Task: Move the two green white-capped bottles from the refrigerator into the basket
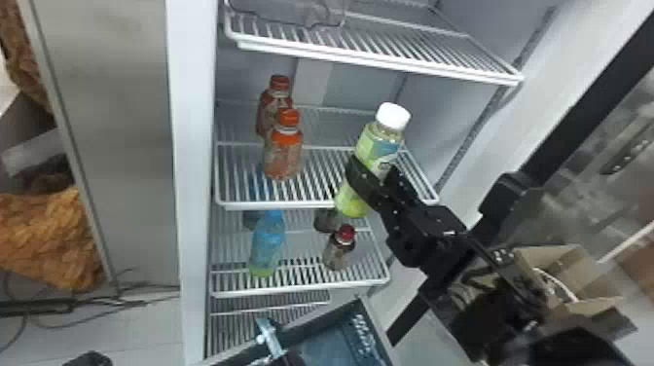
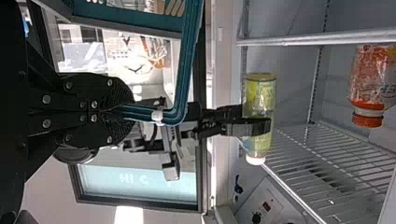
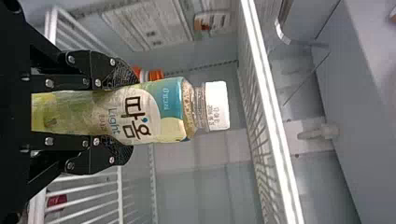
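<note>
Green plastic bottle with white cap (image 1: 380, 140) is tilting before the white wire shelf (image 1: 287, 205), the right hand (image 1: 372, 165) grasping it. Left wrist view is showing the left hand (image 1: 292, 359) clenching the basket's teal handle (image 2: 187, 60); right wrist view is showing the bottle's label (image 3: 140, 114) closely.

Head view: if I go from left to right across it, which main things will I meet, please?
Orange-brown bundle → refrigerator's white left edge → front orange-capped bottle → green white-capped bottle → cardboard box.
</note>
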